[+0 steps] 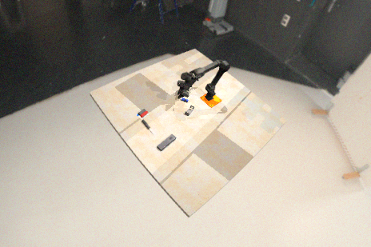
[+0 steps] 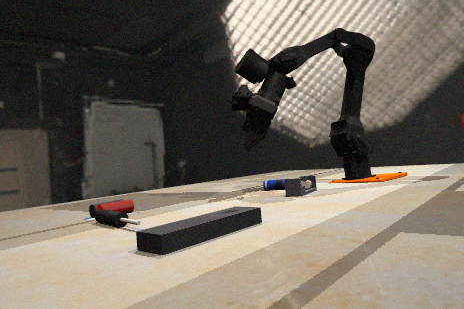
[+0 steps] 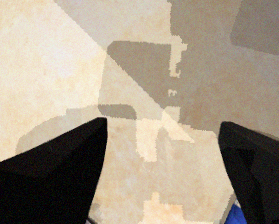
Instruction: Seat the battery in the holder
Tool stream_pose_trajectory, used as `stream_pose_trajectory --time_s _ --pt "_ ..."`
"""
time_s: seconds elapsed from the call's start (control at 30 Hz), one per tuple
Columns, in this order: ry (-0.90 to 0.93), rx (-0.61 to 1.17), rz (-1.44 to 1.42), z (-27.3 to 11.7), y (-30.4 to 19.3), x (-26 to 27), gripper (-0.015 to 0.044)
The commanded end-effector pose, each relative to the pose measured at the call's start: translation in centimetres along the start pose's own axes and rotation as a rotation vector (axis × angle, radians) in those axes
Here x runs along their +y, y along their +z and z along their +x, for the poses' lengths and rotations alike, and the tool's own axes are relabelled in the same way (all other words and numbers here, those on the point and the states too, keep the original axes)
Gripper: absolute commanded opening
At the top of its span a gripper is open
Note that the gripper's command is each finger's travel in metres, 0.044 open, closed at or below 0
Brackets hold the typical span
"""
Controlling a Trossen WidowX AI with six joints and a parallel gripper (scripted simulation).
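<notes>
The battery (image 1: 184, 100) (image 2: 273, 185), blue with a dark band, lies on its side on the table, outside the holder. A blue part of it shows at the lower right of the wrist view (image 3: 235, 216), partly hidden by a finger. The small dark holder (image 1: 189, 110) (image 2: 295, 187) stands on the table close by; its spring and lip are too small to tell apart. My gripper (image 2: 248, 149) (image 3: 163, 129) is open, with nothing between its fingers. It points down and hangs above the table, higher than the battery.
A long dark block (image 1: 166, 143) (image 2: 200, 232) lies toward the table's front. A screwdriver with a black handle (image 1: 146, 125) (image 2: 110, 218) and a red cylinder (image 1: 144, 114) (image 2: 117, 206) beside a dark one lie near the left edge. The arm stands on an orange plate (image 1: 216, 103) (image 2: 392, 176).
</notes>
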State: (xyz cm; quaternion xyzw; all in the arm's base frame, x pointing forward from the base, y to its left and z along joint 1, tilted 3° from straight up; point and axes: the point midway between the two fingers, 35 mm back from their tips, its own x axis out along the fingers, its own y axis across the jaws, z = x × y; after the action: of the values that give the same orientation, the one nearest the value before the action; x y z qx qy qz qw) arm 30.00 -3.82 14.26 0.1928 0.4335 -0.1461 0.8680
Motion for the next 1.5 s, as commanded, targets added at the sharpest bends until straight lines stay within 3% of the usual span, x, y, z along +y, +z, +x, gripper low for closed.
stream_pose_trajectory --time_s 0.0,0.6,1.47 --pt "-0.313 0.477 0.290 -0.1 -6.7 -5.1 0.0244" --pt "-0.320 0.486 0.296 -0.1 -6.9 -5.2 0.0244" --pt "-0.320 0.487 0.296 3.5 -9.0 -6.1 0.0244"
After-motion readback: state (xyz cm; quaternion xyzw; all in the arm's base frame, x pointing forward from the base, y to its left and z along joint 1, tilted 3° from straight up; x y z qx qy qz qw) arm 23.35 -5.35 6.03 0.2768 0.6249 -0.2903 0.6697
